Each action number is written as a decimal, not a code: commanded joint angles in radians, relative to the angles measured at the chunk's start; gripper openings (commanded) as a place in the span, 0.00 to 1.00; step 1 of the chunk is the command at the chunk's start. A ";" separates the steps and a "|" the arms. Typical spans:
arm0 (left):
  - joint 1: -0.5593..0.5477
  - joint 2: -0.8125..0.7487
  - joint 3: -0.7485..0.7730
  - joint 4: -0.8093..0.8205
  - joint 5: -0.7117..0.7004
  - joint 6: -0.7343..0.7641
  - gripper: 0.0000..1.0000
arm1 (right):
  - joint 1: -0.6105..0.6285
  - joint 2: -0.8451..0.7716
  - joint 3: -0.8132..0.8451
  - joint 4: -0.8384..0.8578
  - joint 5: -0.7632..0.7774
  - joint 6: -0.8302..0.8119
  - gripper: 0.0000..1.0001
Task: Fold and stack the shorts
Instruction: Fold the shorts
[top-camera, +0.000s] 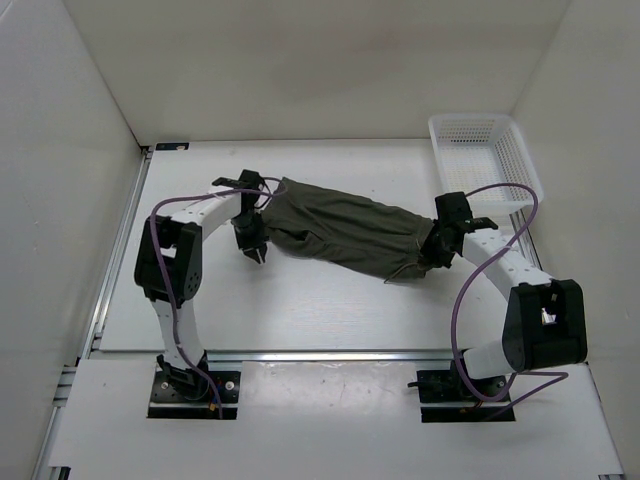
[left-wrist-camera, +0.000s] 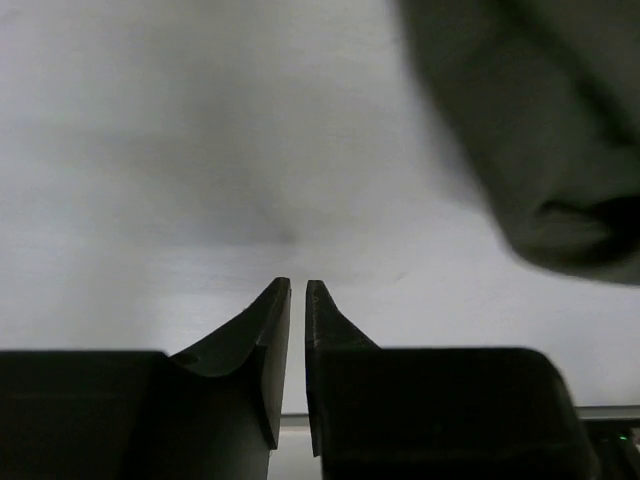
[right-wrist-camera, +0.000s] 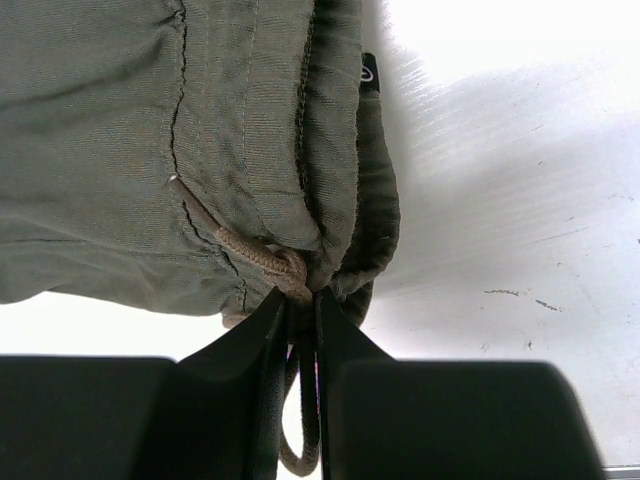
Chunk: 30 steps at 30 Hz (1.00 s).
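A: What lies where on the white worktop (top-camera: 300, 310)?

B: The dark olive-green soft fabric shorts (top-camera: 345, 228) stretch as a bunched band across the middle. They run from toward the far left corner down toward the right edge, and they are not folded yet. A white plastic mesh basket (top-camera: 472, 119) stands in the far right corner, apart from the cloth.

A: And the arms?

B: The right pincer (right-wrist-camera: 300, 298) is clenched on the waistband end, the one nearest the right edge. Its wrist view shows the fingers pinching gathered fabric together with the thin tan drawstring (right-wrist-camera: 255, 255). The left pincer (left-wrist-camera: 297, 285) is closed on nothing, its tips almost touching. It hovers just beside the other end of the cloth, probably the legs, which shows blurred in the corner of its view.

A: How will the cloth behave?

B: I judge it light, limp and not slippery. Held at one point it sags and bunches, as it does now. Nothing about it is fragile.

A: So where to grip?

B: Probably at the waistband corners and the hems, on seams or doubled fabric, with both pincers. That way it can be spread flat before folding. The cord alone would be a poor hold, since it could slide through its channel.

A: Then the left one must open first.

B: Yes, that looks like the next need.
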 joint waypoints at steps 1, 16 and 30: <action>-0.021 0.081 0.084 0.080 0.095 0.021 0.24 | 0.003 -0.026 0.016 -0.010 0.019 -0.017 0.00; -0.030 0.239 0.358 0.080 0.070 -0.019 0.54 | 0.003 -0.035 0.036 -0.030 0.028 -0.017 0.00; -0.052 0.180 0.552 -0.045 -0.058 -0.020 0.10 | 0.003 -0.035 0.036 -0.040 0.028 -0.017 0.00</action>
